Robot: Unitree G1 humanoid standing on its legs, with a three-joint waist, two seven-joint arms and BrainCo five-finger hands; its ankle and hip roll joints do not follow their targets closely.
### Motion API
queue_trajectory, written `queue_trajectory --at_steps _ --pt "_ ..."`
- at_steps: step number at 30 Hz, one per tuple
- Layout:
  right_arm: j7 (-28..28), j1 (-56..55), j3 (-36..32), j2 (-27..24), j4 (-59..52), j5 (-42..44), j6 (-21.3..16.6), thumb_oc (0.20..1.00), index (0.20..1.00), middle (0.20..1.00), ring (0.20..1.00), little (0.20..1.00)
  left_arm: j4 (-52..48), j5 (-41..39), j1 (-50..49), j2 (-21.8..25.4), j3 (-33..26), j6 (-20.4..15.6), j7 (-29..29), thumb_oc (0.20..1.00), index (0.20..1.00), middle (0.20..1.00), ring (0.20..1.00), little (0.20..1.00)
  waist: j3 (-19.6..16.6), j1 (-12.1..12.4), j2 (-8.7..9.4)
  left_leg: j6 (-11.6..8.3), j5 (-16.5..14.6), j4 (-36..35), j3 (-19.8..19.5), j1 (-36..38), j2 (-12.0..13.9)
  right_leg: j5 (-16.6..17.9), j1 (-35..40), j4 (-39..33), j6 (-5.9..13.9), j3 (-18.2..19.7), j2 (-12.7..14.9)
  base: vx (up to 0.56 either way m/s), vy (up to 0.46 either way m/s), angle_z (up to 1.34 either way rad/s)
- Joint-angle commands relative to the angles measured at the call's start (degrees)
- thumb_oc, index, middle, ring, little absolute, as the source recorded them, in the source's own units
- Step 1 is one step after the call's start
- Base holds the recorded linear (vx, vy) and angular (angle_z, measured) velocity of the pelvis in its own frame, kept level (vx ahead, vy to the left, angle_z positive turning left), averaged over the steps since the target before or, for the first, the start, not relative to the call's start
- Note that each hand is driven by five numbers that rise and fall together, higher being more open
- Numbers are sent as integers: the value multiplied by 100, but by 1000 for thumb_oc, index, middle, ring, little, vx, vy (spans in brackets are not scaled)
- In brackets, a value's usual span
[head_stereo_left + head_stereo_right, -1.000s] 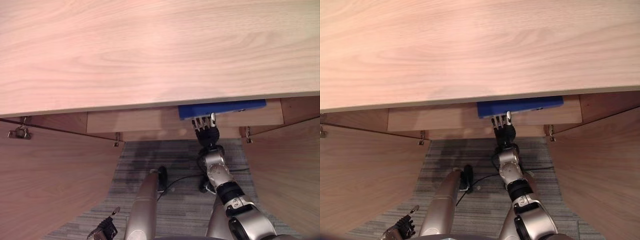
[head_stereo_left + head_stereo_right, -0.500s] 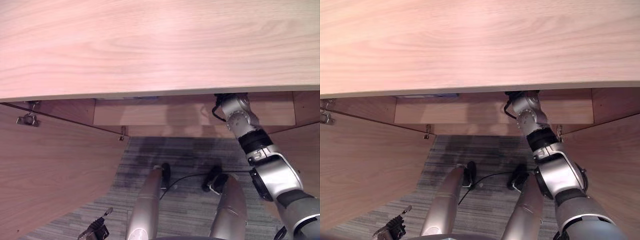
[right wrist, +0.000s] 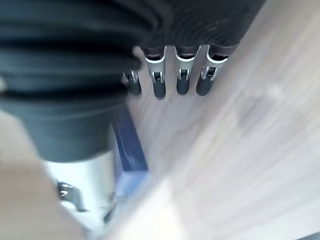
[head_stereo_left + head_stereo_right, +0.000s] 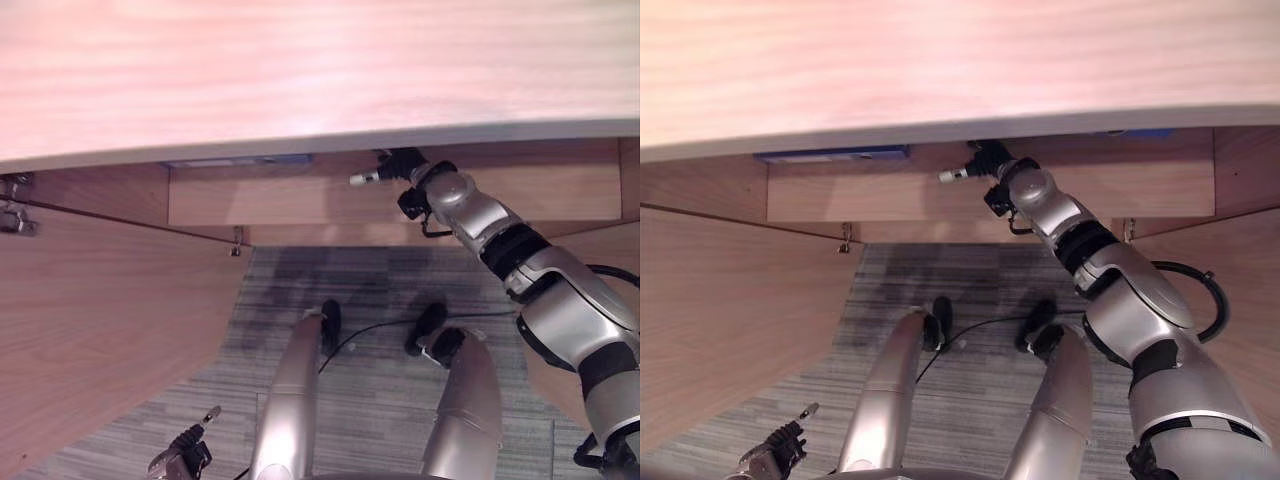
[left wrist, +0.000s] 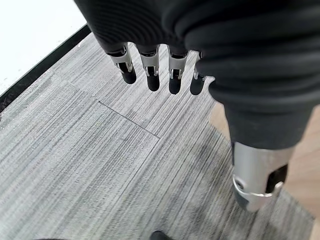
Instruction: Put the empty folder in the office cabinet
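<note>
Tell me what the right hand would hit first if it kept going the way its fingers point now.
Probably the blue folder on the cabinet shelf: the right hand points along the shelf toward it, with open shelf between. Depth is unclear.

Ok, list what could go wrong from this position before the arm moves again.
1. The right hand sits under the cabinet top, at the shelf's front edge; lifting or swinging the arm could knock it against that edge.
2. The blue folder lies flat on the shelf with its edge close to the front; a careless sweep might drag it back out.
3. The open cabinet door stands beside the idle left hand, so stepping sideways may bump it.
</note>
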State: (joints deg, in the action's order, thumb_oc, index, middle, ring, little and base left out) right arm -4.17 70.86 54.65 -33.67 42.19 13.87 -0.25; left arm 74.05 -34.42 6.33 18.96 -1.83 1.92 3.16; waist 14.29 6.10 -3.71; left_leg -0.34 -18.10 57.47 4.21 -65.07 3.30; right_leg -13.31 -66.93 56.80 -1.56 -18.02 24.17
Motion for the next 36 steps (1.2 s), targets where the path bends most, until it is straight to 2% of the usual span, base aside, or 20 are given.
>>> queue_trajectory --at_steps 1,8,16,24,29,35,36 --pt "-384 61 120 -155 -382 -1570 136 1000 1000 1000 1000 1000 331 335 -58 409 -22 -37 -19 1000 1000 1000 1000 1000 82 6 120 -196 119 -432 -101 44 100 272 287 -442 691 567 90 0 0 0" --pt "-726 -301 64 -690 -1345 -1965 54 1000 1000 1000 1000 1000 346 513 63 435 -348 8 32 1000 1000 1000 1000 1000 150 -46 135 -185 66 -293 -94 -213 51 238 39 -340 678 644 86 0 0 0" --pt "-537 -336 -218 -776 -1477 -2065 81 1000 1000 1000 1000 1000 268 432 230 338 -306 -7 -47 1000 1000 1000 1000 1000 179 -110 108 -158 18 55 -78 -722 43 177 -531 35 635 830 142 -2 1 0" --pt "-753 -602 -387 -930 -1944 -2305 151 1000 1000 1000 1000 1000 269 540 150 284 -372 51 -24 1000 1000 1000 1000 1000 69 -143 120 -128 31 103 -86 -896 28 191 -761 130 627 905 158 0 0 0" --pt "-573 -884 -878 -1402 -1926 -2444 254 1000 1000 1000 1000 1000 276 710 123 381 -544 93 -22 1000 1000 1000 1000 1000 -18 -173 146 -118 156 -250 -100 -715 -2 317 -577 -187 684 823 116 -15 1 1" --pt "-484 -924 -1069 -1761 -1621 -2683 357 1000 1000 1000 1000 1000 252 728 101 396 -601 122 -13 1000 1000 1000 1000 1000 -73 -182 140 -120 149 -243 -105 -740 -17 313 -597 -177 683 828 102 0 0 0" --pt "-483 -980 -1189 -1942 -1576 -2774 419 1000 1000 1000 1000 1000 226 735 67 377 -608 139 1 1000 1000 1000 1000 1000 -100 -198 144 -124 131 -212 -107 -781 -7 298 -640 -144 685 833 105 0 0 0"
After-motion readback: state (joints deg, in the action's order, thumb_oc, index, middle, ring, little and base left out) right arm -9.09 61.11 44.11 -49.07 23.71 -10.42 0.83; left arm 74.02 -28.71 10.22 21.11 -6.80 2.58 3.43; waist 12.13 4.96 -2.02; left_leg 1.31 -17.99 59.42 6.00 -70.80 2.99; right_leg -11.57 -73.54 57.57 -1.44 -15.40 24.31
